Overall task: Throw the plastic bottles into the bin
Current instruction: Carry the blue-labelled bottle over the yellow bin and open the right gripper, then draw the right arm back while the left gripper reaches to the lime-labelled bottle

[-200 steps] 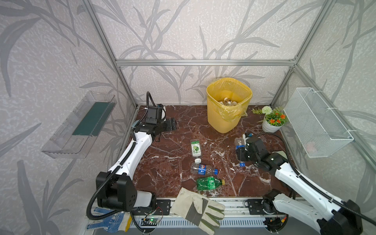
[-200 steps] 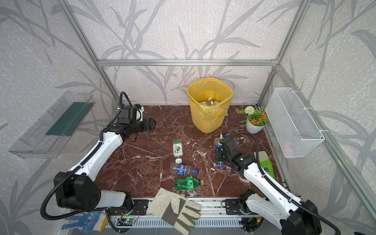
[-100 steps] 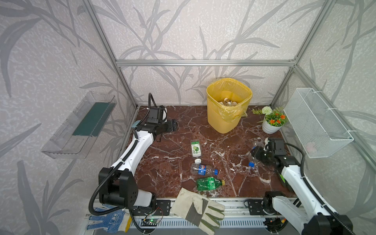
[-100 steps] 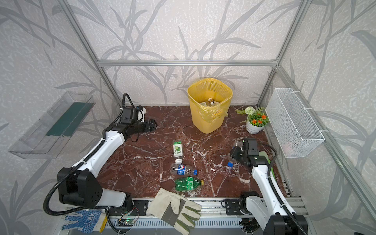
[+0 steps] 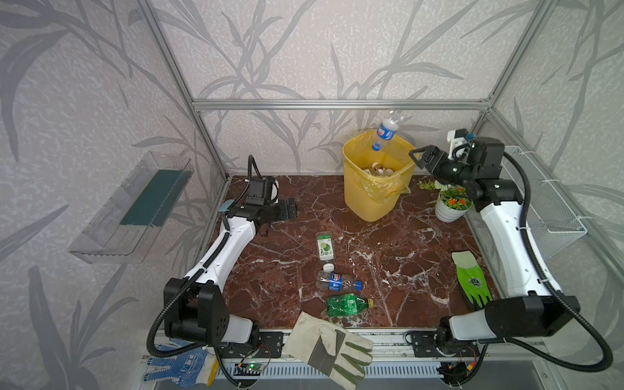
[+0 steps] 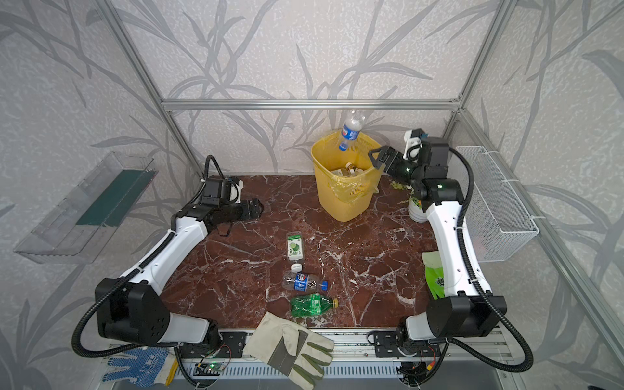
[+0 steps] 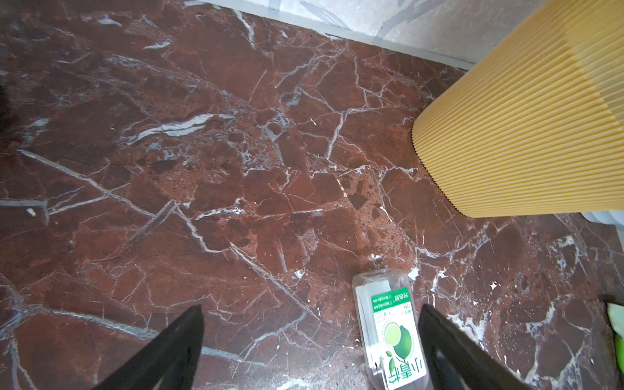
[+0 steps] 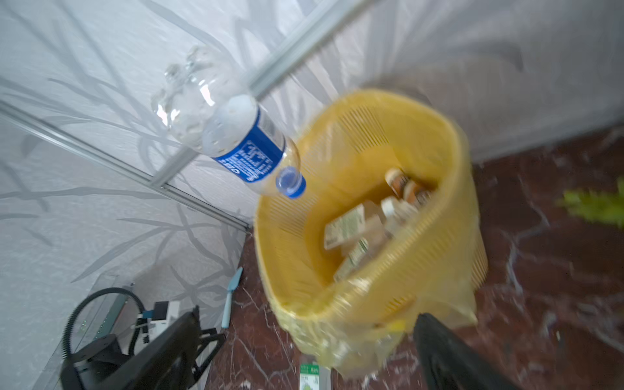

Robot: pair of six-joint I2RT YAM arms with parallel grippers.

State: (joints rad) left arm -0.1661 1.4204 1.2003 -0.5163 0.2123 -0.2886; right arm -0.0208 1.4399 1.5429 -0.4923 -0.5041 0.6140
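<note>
You have one blue-label bottle (image 5: pixel 386 131) in the air, cap down, just above the bin (image 5: pixel 359 199) at the table's (image 5: pixel 388 253) back edge, free of both grippers. Your right gripper (image 5: pixel 418 158) sits beside the rim, jaws spread, empty. Your left gripper (image 5: pixel 292 209) is near the back-left corner, also spread and empty. Three bottles lie in a line from centre toward the front edge: lime-label bottle (image 5: pixel 325 247), second blue-label bottle (image 5: pixel 336 281), green-tinted bottle (image 5: pixel 347 305). There are several more in the bin, but I can't count them. They look empty and thin-walled: light, slick, crushable, round ones likely to roll. Grip across the labelled mid-body.
</note>
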